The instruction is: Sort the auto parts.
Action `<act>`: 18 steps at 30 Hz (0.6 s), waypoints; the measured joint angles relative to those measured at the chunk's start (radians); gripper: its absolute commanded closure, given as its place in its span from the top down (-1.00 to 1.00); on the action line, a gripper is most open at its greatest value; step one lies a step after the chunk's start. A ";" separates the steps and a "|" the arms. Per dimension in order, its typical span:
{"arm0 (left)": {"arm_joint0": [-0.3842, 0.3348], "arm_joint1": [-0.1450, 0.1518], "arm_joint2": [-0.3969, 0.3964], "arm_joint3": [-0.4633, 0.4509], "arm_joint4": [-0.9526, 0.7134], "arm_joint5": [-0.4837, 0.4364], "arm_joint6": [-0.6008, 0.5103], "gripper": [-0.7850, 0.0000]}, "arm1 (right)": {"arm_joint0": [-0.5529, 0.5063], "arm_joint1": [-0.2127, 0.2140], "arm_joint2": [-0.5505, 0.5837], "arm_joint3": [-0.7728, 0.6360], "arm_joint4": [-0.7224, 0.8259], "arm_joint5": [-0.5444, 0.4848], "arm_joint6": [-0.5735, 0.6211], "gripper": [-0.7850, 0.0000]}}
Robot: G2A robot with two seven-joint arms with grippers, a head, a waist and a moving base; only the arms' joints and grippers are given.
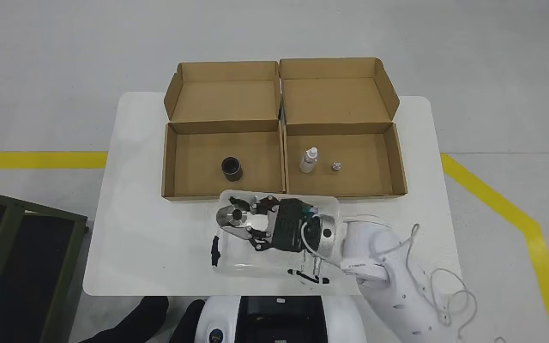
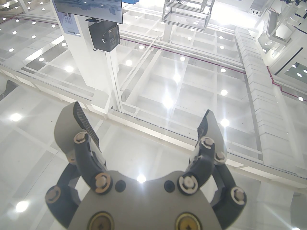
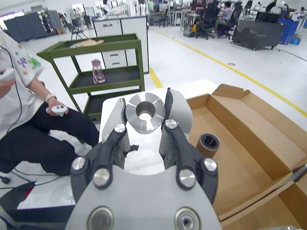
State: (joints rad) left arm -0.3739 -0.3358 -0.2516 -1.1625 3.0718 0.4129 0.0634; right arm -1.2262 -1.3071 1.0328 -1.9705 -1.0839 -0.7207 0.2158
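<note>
My right gripper (image 3: 145, 106) is shut on a shiny silver metal ring (image 3: 145, 118), its fingers pressing on the ring's two sides. From above, the ring (image 1: 232, 216) hangs over the left end of a clear plastic tray (image 1: 330, 202) at the table's front. Just beyond the tray stands the left cardboard box (image 1: 193, 167) with a dark cylindrical sleeve (image 1: 232, 166) upright in it; the sleeve (image 3: 207, 144) is well below the right gripper. The right cardboard box (image 1: 369, 163) holds a small white part (image 1: 309, 159) and a small grey part (image 1: 337, 164). My left gripper (image 2: 141, 116) is open, points at the ceiling and holds nothing.
Both boxes have their lids folded back toward the table's far edge. A small black part (image 1: 214, 250) lies by the tray's left end. A green cart (image 3: 100, 72) stands on the floor left of the table.
</note>
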 measured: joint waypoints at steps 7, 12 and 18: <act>0.000 0.000 0.000 0.000 0.000 0.000 0.000 1.00 | 0.015 0.002 0.052 -0.051 0.075 0.023 -0.085 -1.00; 0.000 0.000 0.000 0.000 0.000 0.000 0.000 1.00 | 0.013 0.000 0.066 -0.060 0.179 0.032 -0.160 -1.00; 0.000 0.000 0.000 0.000 0.000 0.000 0.000 1.00 | 0.020 0.003 0.088 -0.061 0.287 0.029 -0.160 -1.00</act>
State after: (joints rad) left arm -0.3739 -0.3358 -0.2516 -1.1625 3.0718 0.4129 0.0634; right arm -1.2061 -1.3044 1.1204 -2.0316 -0.7965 -0.6912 0.0554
